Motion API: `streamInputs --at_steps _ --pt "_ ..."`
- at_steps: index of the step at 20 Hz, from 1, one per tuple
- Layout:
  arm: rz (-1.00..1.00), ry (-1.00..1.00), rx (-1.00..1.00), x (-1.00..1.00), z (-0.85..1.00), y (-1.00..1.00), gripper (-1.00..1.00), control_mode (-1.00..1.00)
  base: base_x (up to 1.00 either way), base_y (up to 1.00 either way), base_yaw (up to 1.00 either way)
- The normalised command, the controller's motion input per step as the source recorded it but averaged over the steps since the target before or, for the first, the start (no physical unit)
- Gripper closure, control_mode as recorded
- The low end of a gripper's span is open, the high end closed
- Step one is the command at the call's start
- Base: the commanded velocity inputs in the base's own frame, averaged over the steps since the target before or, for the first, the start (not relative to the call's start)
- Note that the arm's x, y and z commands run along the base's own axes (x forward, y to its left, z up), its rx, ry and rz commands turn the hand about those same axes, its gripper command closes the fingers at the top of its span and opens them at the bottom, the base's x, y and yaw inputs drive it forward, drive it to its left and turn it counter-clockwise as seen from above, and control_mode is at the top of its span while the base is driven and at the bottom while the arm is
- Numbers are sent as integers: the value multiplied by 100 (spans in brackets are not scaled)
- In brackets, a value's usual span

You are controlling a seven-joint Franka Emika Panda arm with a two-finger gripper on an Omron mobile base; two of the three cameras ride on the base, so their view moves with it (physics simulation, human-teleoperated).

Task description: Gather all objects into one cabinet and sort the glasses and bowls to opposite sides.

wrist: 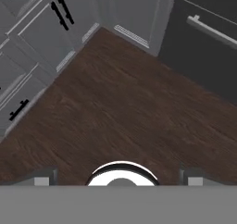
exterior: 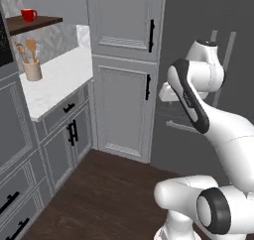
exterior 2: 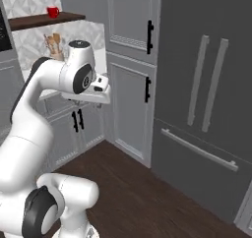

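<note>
- While my arm is held out ahead of the base, my pincer [wrist: 118,179] points down at the dark wood floor [wrist: 120,107], jaws spread wide, released, nothing between them.
- Finger tips [wrist: 42,177] sit at the bottom of the hand view, bare floorboards past them, no object under me.
- Task thing I can spot: one small red cup [exterior: 29,15] with a handle, upright on the dark wooden floating shelf [exterior: 37,22], high at the far left, above the tabletop [exterior: 59,78].
- Same cup in the right base view, small and far, on that shelf.
- Key relation: the cup lies up and to my left, well apart from the pincer; pincer is low and aimed at the floor, the wrong way for it.
- Beige utensil crock [exterior: 32,70] stands on the tabletop below the shelf, not a task thing.
- Tall grey cabinet doors [exterior: 124,105] with black bar handles [exterior: 148,87] are ahead, both closed; dark fridge [exterior 2: 206,109] to the right.
- Can't tell where the bowl and the other cups are, or which cabinet is the target.
- Judgement: task is at its start, nothing gathered; the next move likely needs the base nearer the tabletop and the pincer raised and turned toward the shelf.
- Risk: reaching up past the shelf edge could knock the cup.
</note>
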Motion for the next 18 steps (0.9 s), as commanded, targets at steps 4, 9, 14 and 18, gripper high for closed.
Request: streamInputs --at_steps 4,9,14,18 --pt "0 0 0 0 0 0 -100 100 45 -24 53" --pt "0 0 0 0 0 0 -100 100 65 -24 47" --pt "0 0 0 0 0 0 -100 100 72 -46 42" --pt "0 0 0 0 0 0 -100 100 62 -51 46"
